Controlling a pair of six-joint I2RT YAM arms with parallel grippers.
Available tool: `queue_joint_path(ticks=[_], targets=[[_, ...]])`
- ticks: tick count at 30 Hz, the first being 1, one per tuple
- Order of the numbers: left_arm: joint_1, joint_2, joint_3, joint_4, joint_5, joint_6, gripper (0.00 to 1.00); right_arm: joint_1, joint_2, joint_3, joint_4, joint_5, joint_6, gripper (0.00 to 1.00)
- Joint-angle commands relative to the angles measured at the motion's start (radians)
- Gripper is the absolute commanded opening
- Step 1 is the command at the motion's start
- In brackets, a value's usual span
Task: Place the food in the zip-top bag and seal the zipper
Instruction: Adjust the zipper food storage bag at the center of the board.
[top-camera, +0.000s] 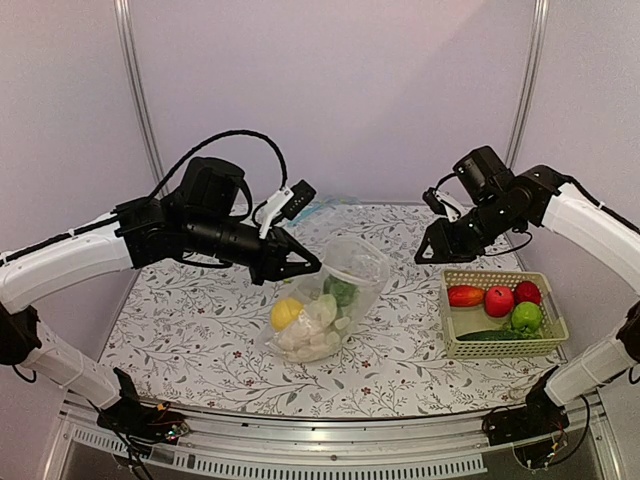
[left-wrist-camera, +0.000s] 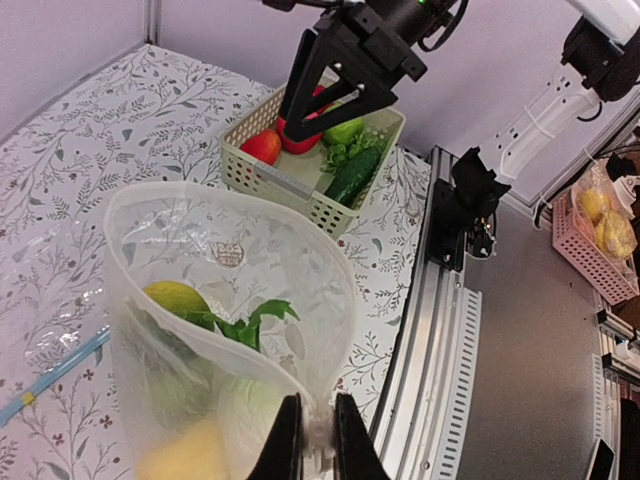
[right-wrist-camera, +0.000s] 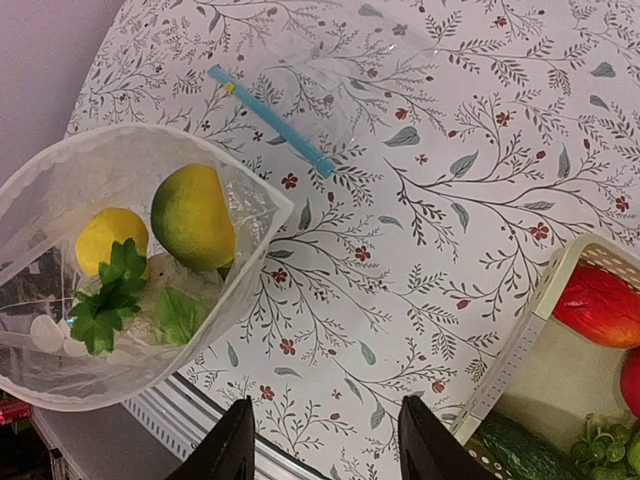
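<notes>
– Resting nearest the front of the desk (top-camera: 200, 330), what is there?

– A zip-top bag (top-camera: 365, 265), plain frosted plastic, its mouth gaping wide. The food is already inside it: a lemon (top-camera: 286, 312), a white cauliflower (top-camera: 310, 342), green radish leaves (top-camera: 342, 290) and a yellow-green fruit (right-wrist-camera: 192, 215).

– Who holds the bag?

– The left pincer (left-wrist-camera: 318, 440) is clamped on one spot of the rim and lifts that edge. Further right, the right pincer (right-wrist-camera: 330, 445) hovers with jaws wide and nothing between them, above the desk between the bag and a basket (top-camera: 455, 345) of red fruits (top-camera: 498, 298) and a cucumber (top-camera: 490, 335).

– What could go wrong?

– The thin film could slip out of that single pinch. The bag would then slump and the round pieces might roll out. I cannot pick out the zipper along the pale rim, but it is plainly unsealed. If the right pincer catches only one lip, the track may close crooked and leave a gap. Farthest back lies a spare clear bag with a blue strip (right-wrist-camera: 270, 120). Reaching for that strip would be a mistake.
</notes>
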Motion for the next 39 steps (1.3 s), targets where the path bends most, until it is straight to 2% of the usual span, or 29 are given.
queue_joint_path(ticks=[1, 5, 20, 22, 25, 31, 32, 39], targets=[[0.012, 0.007, 0.008, 0.027, 0.016, 0.011, 0.0, 0.021, 0.065, 0.016, 0.123, -0.016, 0.066, 0.52], [0.013, 0.009, 0.008, 0.027, 0.019, 0.008, 0.0, 0.047, 0.139, 0.05, 0.149, 0.003, 0.09, 0.59], [0.014, 0.009, -0.001, 0.034, 0.017, 0.002, 0.0, 0.066, 0.32, 0.077, 0.299, -0.064, 0.17, 0.59], [0.014, 0.008, -0.003, 0.035, 0.017, 0.001, 0.0, 0.066, 0.347, 0.073, 0.302, -0.059, 0.173, 0.55], [0.014, 0.007, -0.005, 0.034, 0.016, -0.001, 0.0, 0.066, 0.37, 0.068, 0.312, -0.067, 0.178, 0.43], [0.014, 0.0, -0.009, 0.013, -0.024, 0.01, 0.0, 0.065, 0.369, 0.086, 0.316, -0.06, 0.205, 0.03], [0.014, -0.005, -0.006, 0.0, -0.04, 0.018, 0.0, 0.066, 0.356, 0.094, 0.305, -0.052, 0.208, 0.0], [0.043, -0.075, -0.038, -0.026, -0.104, 0.023, 0.0, 0.067, 0.187, 0.219, 0.11, 0.068, 0.178, 0.0]])
